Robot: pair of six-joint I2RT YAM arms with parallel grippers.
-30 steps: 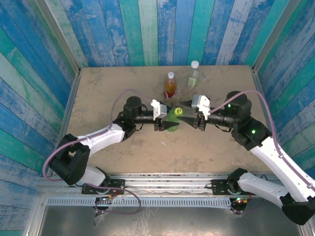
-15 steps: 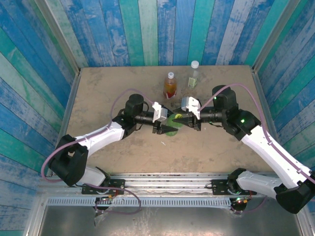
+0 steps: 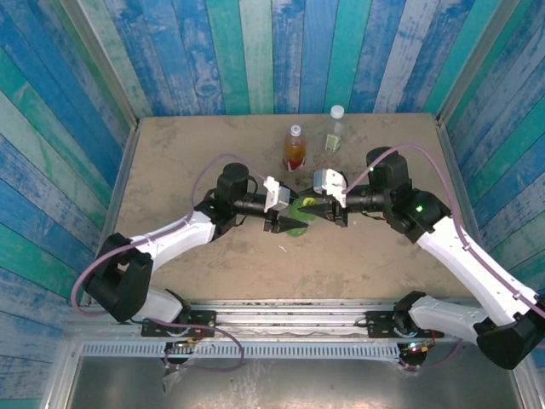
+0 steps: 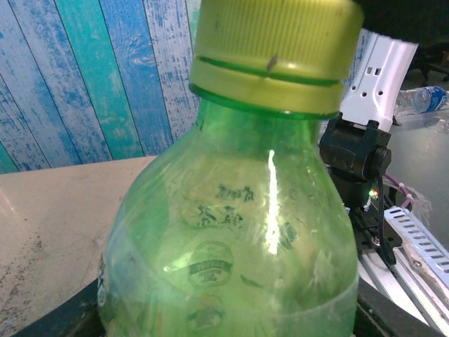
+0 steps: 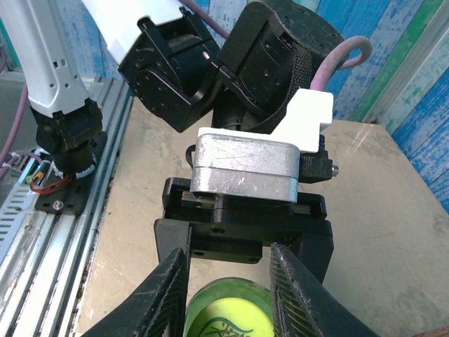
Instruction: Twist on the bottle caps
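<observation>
The left gripper (image 3: 288, 223) is clamping the green bottle (image 4: 231, 232), held up off the table in front of the amber bottle (image 3: 294, 152), while the right gripper (image 3: 308, 205) is part open around its yellow-green cap (image 5: 228, 319).

Both arms are held inward, the grippers set tip to tip at the middle.
The left arm (image 3: 183, 232) is extended from the near left corner toward the right, its wrist level, and the left gripper (image 3: 288, 221) is clamped on the green bottle (image 4: 231, 232). The right arm (image 3: 460, 256) is bent at the elbow and stretched leftward, wrist level. The right gripper (image 5: 228, 305) is pointed at the left one, its fingers (image 5: 168, 295) part open on either side of the yellow-green cap (image 5: 228, 323).
</observation>
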